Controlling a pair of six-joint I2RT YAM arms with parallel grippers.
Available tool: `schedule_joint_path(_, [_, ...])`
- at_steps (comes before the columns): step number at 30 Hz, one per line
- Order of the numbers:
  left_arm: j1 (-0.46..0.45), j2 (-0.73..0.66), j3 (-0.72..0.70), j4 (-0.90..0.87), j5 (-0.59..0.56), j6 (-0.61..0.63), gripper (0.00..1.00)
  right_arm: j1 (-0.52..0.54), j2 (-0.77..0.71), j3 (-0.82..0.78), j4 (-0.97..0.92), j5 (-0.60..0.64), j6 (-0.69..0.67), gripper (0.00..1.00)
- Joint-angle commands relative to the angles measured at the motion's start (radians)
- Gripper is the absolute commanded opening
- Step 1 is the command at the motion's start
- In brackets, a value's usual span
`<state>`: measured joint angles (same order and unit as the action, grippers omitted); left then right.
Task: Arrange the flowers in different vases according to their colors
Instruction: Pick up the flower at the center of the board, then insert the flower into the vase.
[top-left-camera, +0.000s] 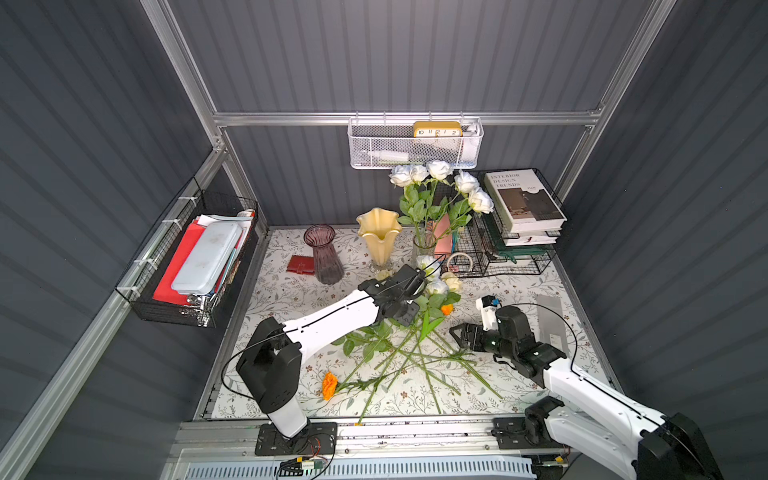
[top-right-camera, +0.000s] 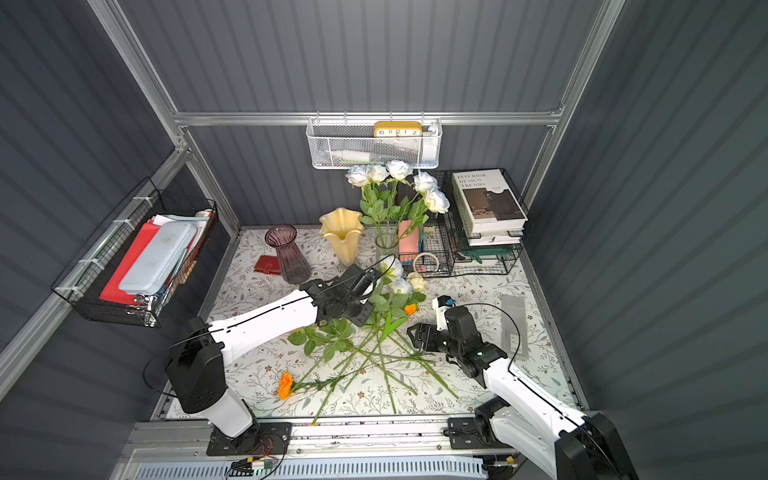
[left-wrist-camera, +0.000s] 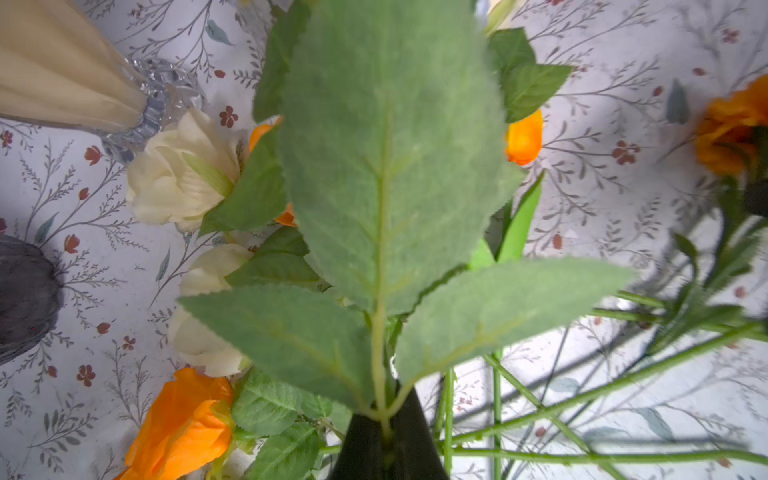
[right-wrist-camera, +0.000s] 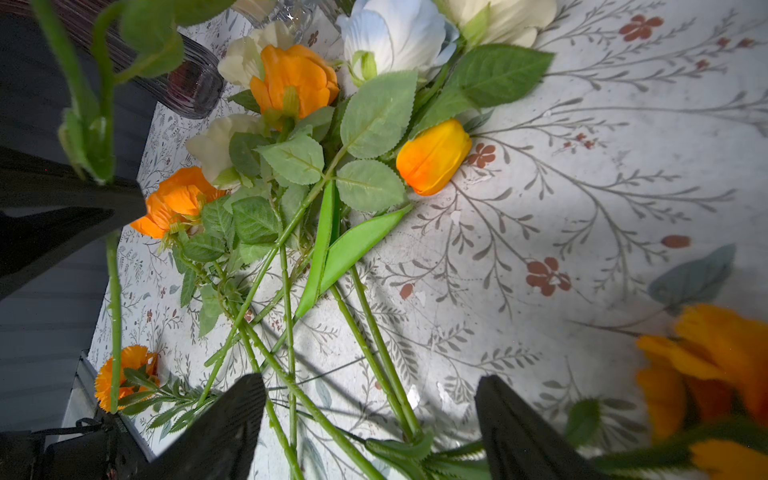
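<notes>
Since your left claw (left-wrist-camera: 384, 430) is clamped shut on a leafy green stem (left-wrist-camera: 378, 332), that flower hangs clear of the counter (top-left-camera: 286, 299), just on the robot's side of the cream-yellow vase (top-left-camera: 379, 232). Its leaves fill the left wrist view, and you cannot tell from these pictures which bloom tops it. The right wrist view shows bare stem dangling below the grip. That looks deliberate, since a free lower end is what you need to thread into a vase mouth.

Your right claw (right-wrist-camera: 370, 432) stands wide open and holds nothing. It hovers over the crossed stems of the loose pile (top-left-camera: 399, 349), which lies on the counter farther from the cream-yellow vase, toward the robot. It seems placed there to take the next stem once the left arm clears.

The white roses (top-left-camera: 440, 183) stand upright in the clear glass vase (top-left-camera: 424, 245), close beside the cream-yellow vase. The ribbed purple vase (top-left-camera: 326, 253) stands on its other side. Both the purple and the cream-yellow vase look empty, so most of the sorting is ahead of you.

Cream roses (top-left-camera: 452, 281), orange roses (right-wrist-camera: 295, 79) and an orange bud (top-left-camera: 446, 309) crowd the end of the pile nearest the cream-yellow vase. One marigold (top-left-camera: 329, 385) lies at the end farthest from it. With the stems so tangled, lifting one may drag its neighbours.
</notes>
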<state>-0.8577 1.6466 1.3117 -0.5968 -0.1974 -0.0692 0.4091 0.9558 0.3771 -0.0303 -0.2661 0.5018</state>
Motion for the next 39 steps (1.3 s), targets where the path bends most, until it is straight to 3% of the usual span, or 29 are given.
schedule_joint_path(1, [-0.004,-0.063,-0.01,0.022,0.114,0.052,0.0,-0.003,-0.003,-0.005,-0.002,-0.002,0.008,0.84])
schedule_joint_path(9, [-0.037,-0.062,0.089,0.095,0.325,0.147,0.0,-0.003,-0.003,-0.007,-0.005,-0.003,0.01,0.85])
schedule_joint_path(12, [-0.037,-0.075,0.209,0.152,0.378,0.199,0.0,-0.003,-0.002,-0.008,-0.002,0.002,0.008,0.85])
schedule_joint_path(18, [-0.033,-0.042,0.554,0.289,0.306,0.315,0.0,-0.003,0.025,0.007,0.0,0.005,0.001,0.84])
schedule_joint_path(22, [-0.007,0.024,0.695,0.517,0.264,0.424,0.0,-0.003,0.039,0.015,0.005,0.008,-0.004,0.84])
schedule_joint_path(25, [0.084,0.095,0.772,0.67,0.352,0.36,0.0,-0.003,0.045,0.018,0.013,0.041,-0.006,0.84])
schedule_joint_path(28, [0.14,0.147,0.762,0.854,0.415,0.29,0.0,-0.003,0.05,0.018,0.017,0.052,-0.006,0.84])
schedule_joint_path(34, [0.168,0.277,0.836,0.947,0.467,0.202,0.0,-0.004,0.047,0.023,-0.006,0.067,-0.023,0.84])
schedule_joint_path(39, [0.177,0.287,0.732,1.056,0.481,0.127,0.0,-0.004,0.043,0.021,-0.004,0.074,-0.025,0.84])
